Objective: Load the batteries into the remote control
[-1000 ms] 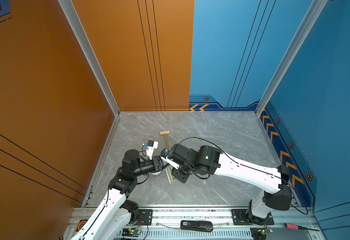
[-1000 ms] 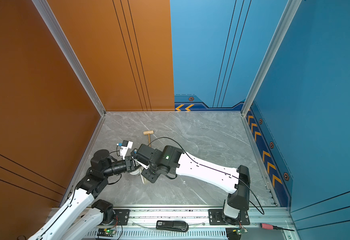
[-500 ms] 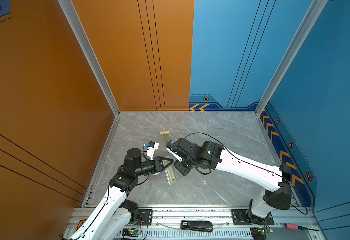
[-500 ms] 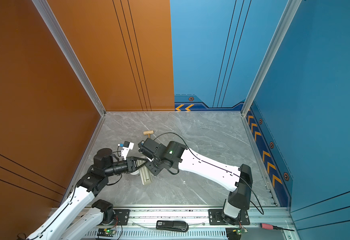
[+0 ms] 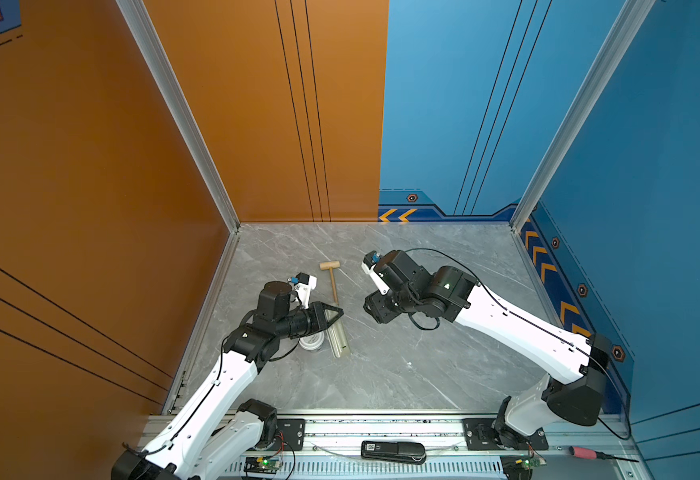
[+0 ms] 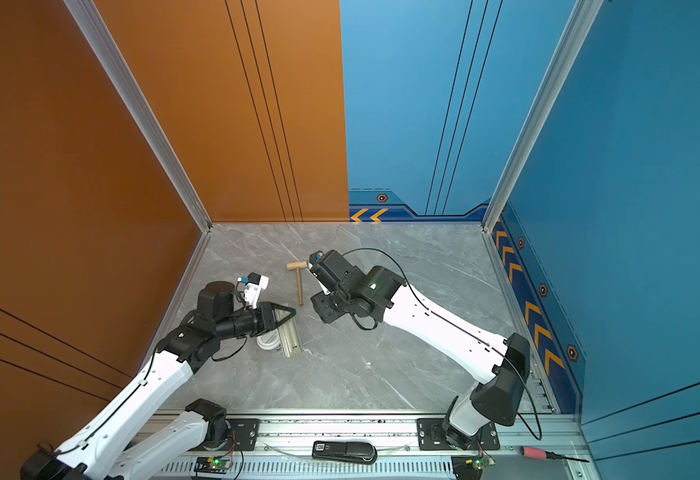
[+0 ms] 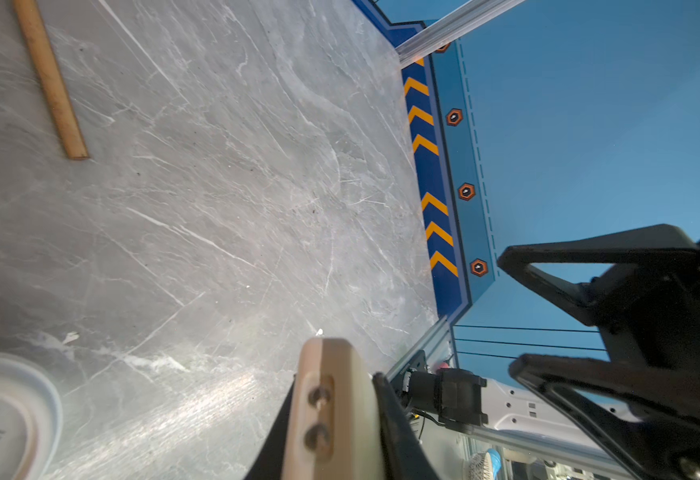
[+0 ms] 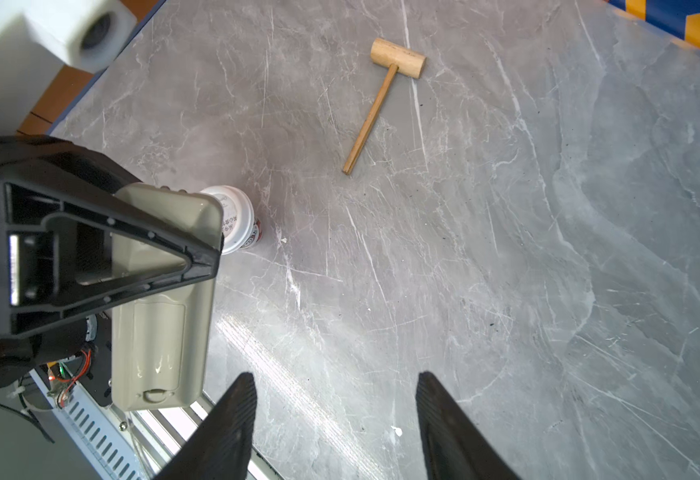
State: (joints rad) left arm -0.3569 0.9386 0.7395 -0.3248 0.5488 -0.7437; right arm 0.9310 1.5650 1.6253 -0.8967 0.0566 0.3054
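Your left gripper [image 5: 336,314] covers the middle of the remote control [image 8: 174,216] it clamps, beside a white cup [image 8: 238,216] (beige back showing, battery cover [image 8: 159,345] on). Your right gripper [image 8: 334,376] hangs apart, jaws spread, empty.

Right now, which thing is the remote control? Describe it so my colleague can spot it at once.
Beside the orange wall, find the left gripper. The remote control is the slim beige-grey slab clamped in it. Unlike the round white tub beside it and the brown wooden mallet, it is long, flat and rectangular.
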